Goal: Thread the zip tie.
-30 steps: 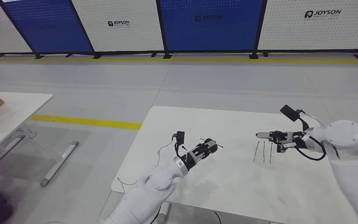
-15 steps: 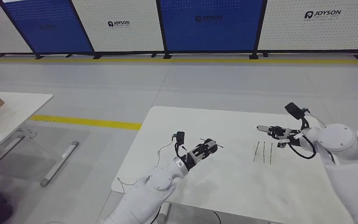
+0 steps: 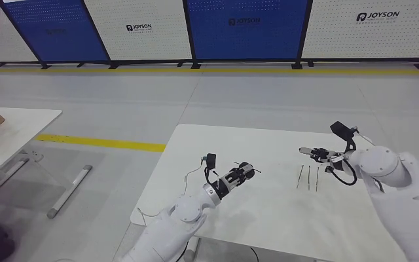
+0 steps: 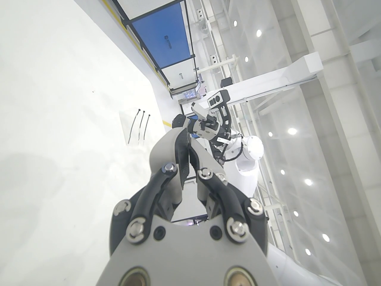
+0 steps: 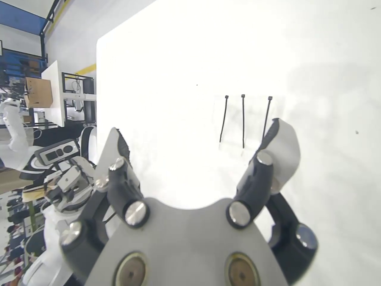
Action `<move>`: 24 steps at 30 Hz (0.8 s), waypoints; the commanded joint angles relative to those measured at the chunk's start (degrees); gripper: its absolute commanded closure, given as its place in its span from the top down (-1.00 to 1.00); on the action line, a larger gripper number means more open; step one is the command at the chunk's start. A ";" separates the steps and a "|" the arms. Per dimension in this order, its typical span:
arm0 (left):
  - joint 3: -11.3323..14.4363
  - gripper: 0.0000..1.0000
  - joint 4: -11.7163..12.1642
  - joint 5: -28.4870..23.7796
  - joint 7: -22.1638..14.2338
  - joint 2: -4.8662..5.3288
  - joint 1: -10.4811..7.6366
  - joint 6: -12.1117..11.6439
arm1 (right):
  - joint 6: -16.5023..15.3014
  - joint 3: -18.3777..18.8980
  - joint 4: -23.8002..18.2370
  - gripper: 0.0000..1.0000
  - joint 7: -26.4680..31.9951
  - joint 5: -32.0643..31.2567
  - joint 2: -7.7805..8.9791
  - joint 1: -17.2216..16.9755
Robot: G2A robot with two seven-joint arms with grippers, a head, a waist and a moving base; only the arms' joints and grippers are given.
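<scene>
- My right claw (image 5: 196, 129) is spread wide and empty, hanging just at 12 o'clock of the three zip ties (image 5: 243, 120), which I judge is a line-up to pick one.
- The ties lie parallel and apart on the desk's (image 3: 275, 209) 3 o'clock side, so one can be grasped alone.
- My left claw (image 3: 245, 169), at their 9 o'clock and well apart, is pinched tight on a thin black strip (image 3: 256, 170), likely a tie.

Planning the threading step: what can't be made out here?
- Left wrist view: the shut left gripper hides whatever it clamps.
- Top view: the thin dark strip at that gripper is too small to identify.
- Right wrist view: the right gripper covers one zip tie at its tail.
</scene>
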 commanded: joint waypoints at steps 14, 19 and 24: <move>0.00 -1.00 0.00 0.00 0.00 0.00 0.00 0.00 | -2.81 -13.60 14.53 1.00 9.89 -9.42 -3.46 12.84; 0.00 -1.00 0.00 0.00 0.00 0.00 0.00 0.00 | -2.81 -13.60 14.53 1.00 9.89 -9.42 -3.46 12.84; 0.00 -1.00 0.00 0.00 0.00 0.00 0.00 0.00 | -2.16 -13.58 14.71 1.00 7.90 -9.70 -3.50 12.05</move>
